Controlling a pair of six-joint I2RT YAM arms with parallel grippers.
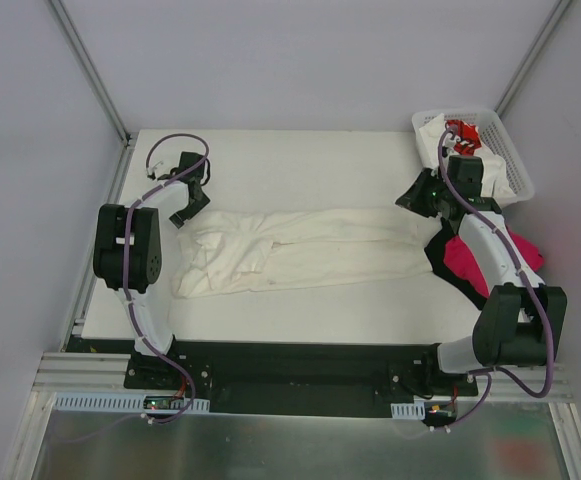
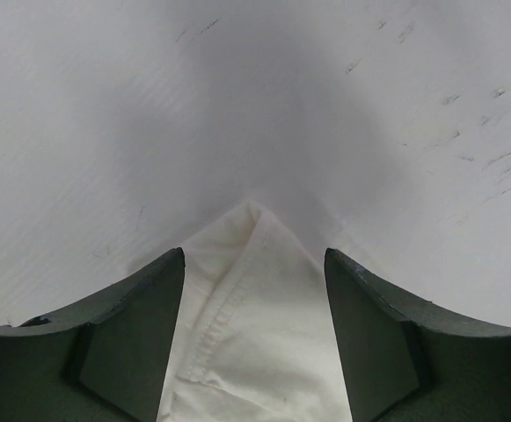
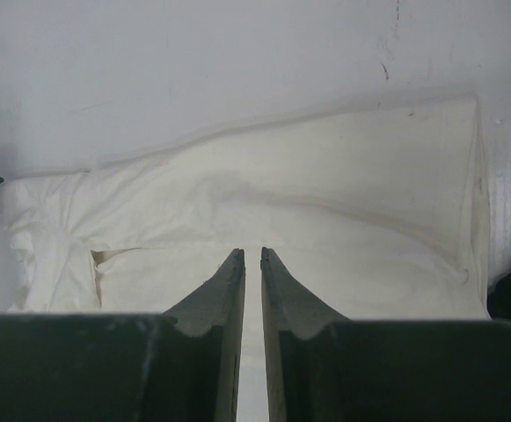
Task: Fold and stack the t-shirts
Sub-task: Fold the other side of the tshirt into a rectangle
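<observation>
A long cream-white t-shirt [image 1: 300,250] lies flat across the middle of the white bench [image 1: 300,160], folded lengthwise into a narrow band, its rumpled sleeve end toward the left arm and its straighter hem end toward the right arm. The left tool [image 1: 188,208] sits low at the shirt's far-left corner; in the left wrist view its fingers stand apart [image 2: 253,259], with a pointed corner of cream cloth and its stitched seam lying between them, touching neither pad. The right tool [image 1: 408,203] is at the shirt's right end; in its own view the fingers are drawn almost together [image 3: 252,255], only a thin slit between them, right over the near edge of the cloth, and I cannot tell whether fabric is nipped there. Just beside the right arm, at the bench's right edge, a magenta-pink t-shirt [image 1: 465,262] lies crumpled on a black t-shirt [image 1: 436,252]. In the far right corner a white lattice basket [image 1: 510,150] holds a white t-shirt with red print [image 1: 460,130].
</observation>
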